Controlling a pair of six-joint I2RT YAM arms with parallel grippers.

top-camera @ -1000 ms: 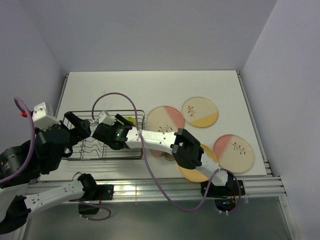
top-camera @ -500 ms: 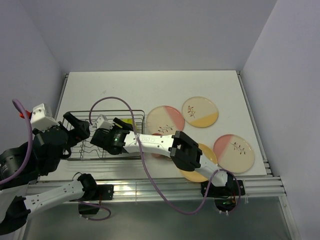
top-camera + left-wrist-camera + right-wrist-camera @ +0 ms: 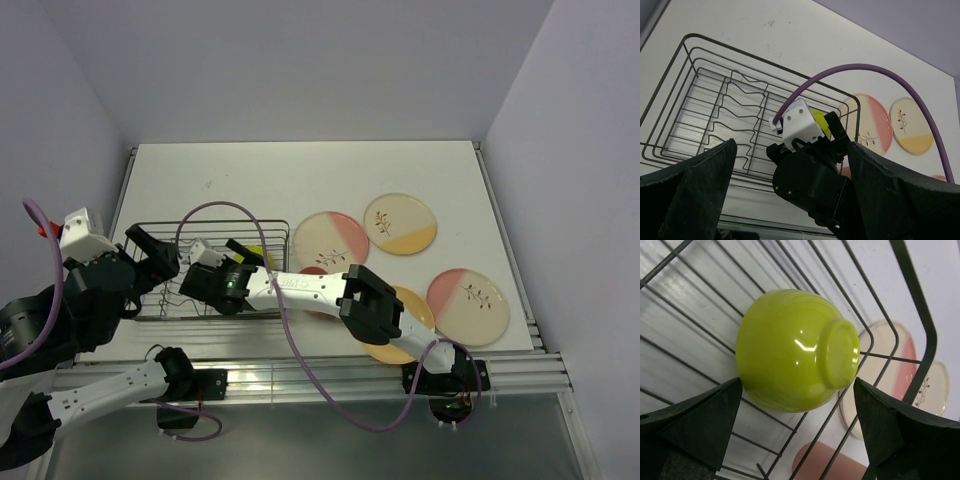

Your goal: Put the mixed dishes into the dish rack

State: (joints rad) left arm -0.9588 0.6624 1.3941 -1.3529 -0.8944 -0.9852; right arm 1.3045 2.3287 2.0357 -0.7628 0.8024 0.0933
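White bench [image 3: 300,170] carries it all. Dish rack [image 3: 715,107], dark wire w/ wavy dividers, sits at the bench's near-left part. R arm [image 3: 310,288] reaches across from the right into the rack; print on its forearm is too small to read. Purple cable [image 3: 290,335] loops over the arm. Four plates lie flat on the bench outside the rack, to its right. The cream-and-pink plate [image 3: 330,238] is just beside the rack's right end, w/ the cream-and-yellow sprig plate [image 3: 400,223] next to it. The pink-and-cream sprig plate [image 3: 468,305] is near the bench's right edge, and the yellow-orange plate [image 3: 420,312] is partly under the R arm. L gripper [image 3: 150,252] hangs over the rack's left half, fingers spread wide, holding nothing. Yellow-green bowl [image 3: 790,350] lies on the wires at the rack's far-right corner, tipped, foot ring toward the right rim. R gripper [image 3: 797,390] is right over it, fingers spread wide, one each side of the bowl; can't tell if they touch it. Pink cup [image 3: 820,460] lies on the bench just outside the rack wall, near the bowl.
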